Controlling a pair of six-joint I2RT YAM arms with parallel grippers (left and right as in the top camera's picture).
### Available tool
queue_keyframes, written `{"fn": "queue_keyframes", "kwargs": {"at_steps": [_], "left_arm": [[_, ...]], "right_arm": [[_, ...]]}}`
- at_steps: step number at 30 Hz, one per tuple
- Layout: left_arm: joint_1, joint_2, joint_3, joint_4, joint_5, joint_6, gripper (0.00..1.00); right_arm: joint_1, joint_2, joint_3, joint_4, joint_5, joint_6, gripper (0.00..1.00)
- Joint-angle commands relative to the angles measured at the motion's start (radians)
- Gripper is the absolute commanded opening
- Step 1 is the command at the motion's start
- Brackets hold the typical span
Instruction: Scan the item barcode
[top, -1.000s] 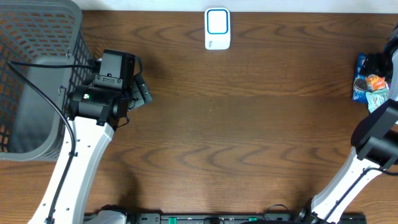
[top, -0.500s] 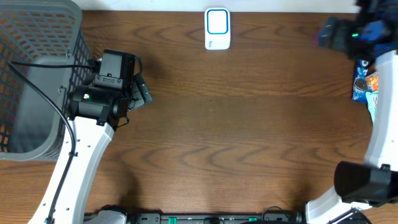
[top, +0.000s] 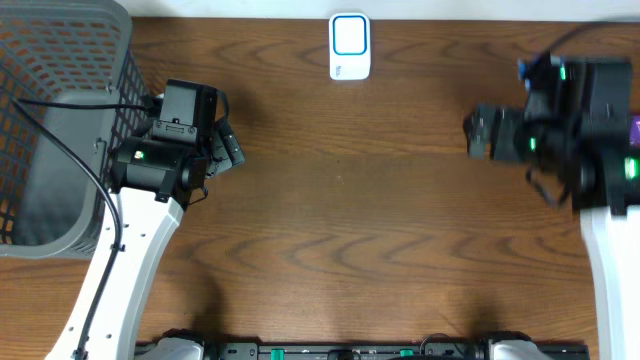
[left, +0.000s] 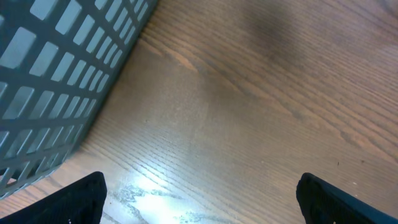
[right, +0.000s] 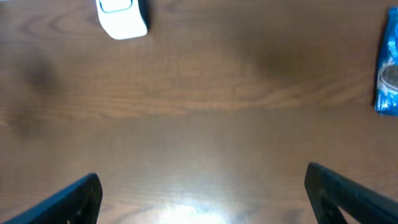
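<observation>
The white barcode scanner (top: 349, 45) with a blue-rimmed window stands at the table's far edge; it also shows as the scanner (right: 121, 15) at the top left of the right wrist view. The item, a blue packet (right: 388, 68), lies at that view's right edge; overhead, my right arm covers it. My right gripper (top: 482, 132) hovers over bare wood right of centre, pointing down, open and empty (right: 202, 208). My left gripper (top: 228, 148) hangs open beside the basket, nothing between its fingers (left: 202, 208).
A grey plastic mesh basket (top: 60, 120) fills the left end of the table, its wall (left: 56, 81) close to my left gripper. Brown wood lies between the two arms.
My right arm has swung in from the table's right edge, over the packet, toward the middle; it is motion-blurred. The left arm has not moved.
</observation>
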Motion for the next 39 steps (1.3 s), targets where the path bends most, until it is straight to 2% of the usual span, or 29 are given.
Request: {"fn": "queue_keyframes", "kwargs": {"at_steps": [1, 4, 7, 13, 18, 24, 32, 39], "left_arm": [[0.003, 0.002, 0.002, -0.003, 0.005, -0.008, 0.98], [0.003, 0.002, 0.002, -0.003, 0.005, -0.008, 0.98], [0.003, 0.002, 0.002, -0.003, 0.005, -0.008, 0.98], [0.003, 0.002, 0.002, -0.003, 0.005, -0.008, 0.98], [0.003, 0.002, 0.002, -0.003, 0.005, -0.008, 0.98], [0.003, 0.002, 0.002, -0.003, 0.005, -0.008, 0.98], [0.003, 0.002, 0.002, -0.003, 0.005, -0.008, 0.98], [0.003, 0.002, 0.002, -0.003, 0.005, -0.008, 0.98]], "right_arm": [[0.006, -0.170, -0.161, 0.006, -0.009, -0.007, 0.99], [0.006, -0.332, -0.304, -0.002, -0.009, 0.053, 0.99], [0.006, -0.421, -0.369, -0.053, -0.009, 0.095, 0.99], [0.006, -0.470, -0.385, -0.251, -0.008, 0.094, 0.99], [0.006, -0.470, -0.385, -0.303, -0.006, 0.088, 0.99], [0.016, -0.470, -0.385, -0.196, -0.001, 0.078, 0.99], [0.221, -0.510, -0.410, -0.095, 0.059, 0.052, 0.99], [0.182, -0.763, -0.701, 0.160, 0.024, 0.022, 0.99]]}}
